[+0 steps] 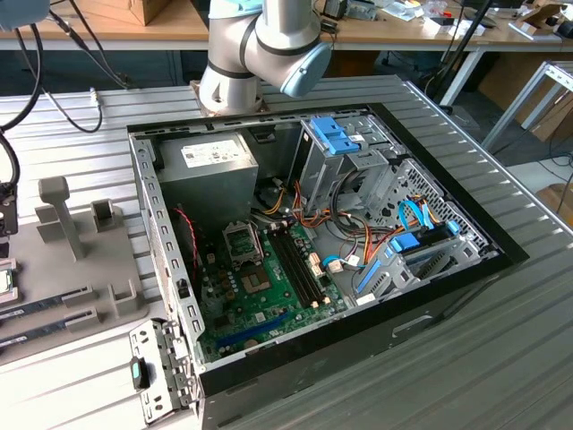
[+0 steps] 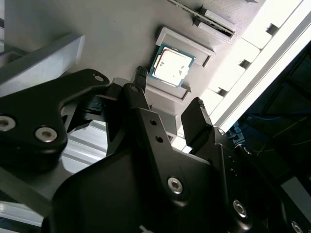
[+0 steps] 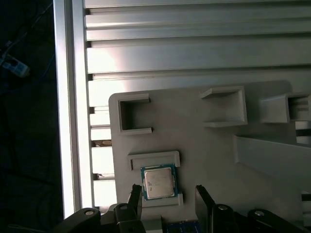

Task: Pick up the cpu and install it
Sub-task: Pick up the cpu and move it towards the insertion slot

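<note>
The cpu [image 3: 158, 182] is a small square chip with a silvery top and a thin green rim. It lies flat in a shallow grey holder on the grey fixture plate [image 3: 204, 150], and the second wrist view has the cpu [image 2: 171, 66] from another angle. My gripper [image 3: 168, 194] hovers over it, open, with one black fingertip [image 3: 135, 193] at one side of the chip and the other off its opposite side. Nothing is between the fingers of the gripper [image 2: 169, 90]. In the exterior view the silvery socket frame [image 1: 242, 240] sits on the green motherboard inside the open computer case [image 1: 448, 269].
The fixture plate [image 1: 81, 269] lies at the exterior view's left of the case, with upright grey posts [image 1: 55, 210] and memory sticks [image 1: 45, 305] on it. Ribbed aluminium table slats [image 3: 194, 43] surround it. Cables, drive cages and a power supply [image 1: 210, 166] crowd the case.
</note>
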Controlling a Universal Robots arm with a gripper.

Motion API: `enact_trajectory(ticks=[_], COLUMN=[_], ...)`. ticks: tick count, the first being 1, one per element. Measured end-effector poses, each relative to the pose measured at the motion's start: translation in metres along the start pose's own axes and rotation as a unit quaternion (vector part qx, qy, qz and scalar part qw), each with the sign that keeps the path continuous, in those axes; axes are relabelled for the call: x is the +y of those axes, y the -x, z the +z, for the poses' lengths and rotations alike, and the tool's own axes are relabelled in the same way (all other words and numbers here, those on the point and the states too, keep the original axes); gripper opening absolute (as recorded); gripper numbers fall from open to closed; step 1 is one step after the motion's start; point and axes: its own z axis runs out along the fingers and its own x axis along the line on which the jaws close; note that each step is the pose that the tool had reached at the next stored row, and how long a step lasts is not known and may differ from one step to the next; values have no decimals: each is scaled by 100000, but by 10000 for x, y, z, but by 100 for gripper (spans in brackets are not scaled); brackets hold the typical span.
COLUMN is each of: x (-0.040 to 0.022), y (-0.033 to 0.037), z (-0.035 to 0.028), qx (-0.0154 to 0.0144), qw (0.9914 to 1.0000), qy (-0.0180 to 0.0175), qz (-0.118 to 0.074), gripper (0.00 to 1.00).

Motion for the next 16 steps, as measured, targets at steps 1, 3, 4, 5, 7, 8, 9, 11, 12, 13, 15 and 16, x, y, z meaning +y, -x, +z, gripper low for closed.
enact_trajectory(ticks=[1,3,4,5,7,8,9,11,12,13,15,16], x=[0,0,0,0,0,0,0,0,0,0,0,0], y=[0,0,0,0,0,0,-1,-1,-1,-1,-1,-1], z=[1,4,6,8,12,14,17,22,25,27,32,35], qx=[3,-1,1,-3,-1,2,2,0,-2,-4,2,2], qw=[100000,100000,100000,100000,100000,100000,100000,100000,100000,100000,100000,100000], qy=[-2,1,2,4,3,-1,-1,1,2,3,-1,0], qz=[-13,-22,-24,-23,-22,-24,-23,-24,-23,-24,-24,-25], gripper=[56,56,56,56,56,56,56,56,56,56,56,56])
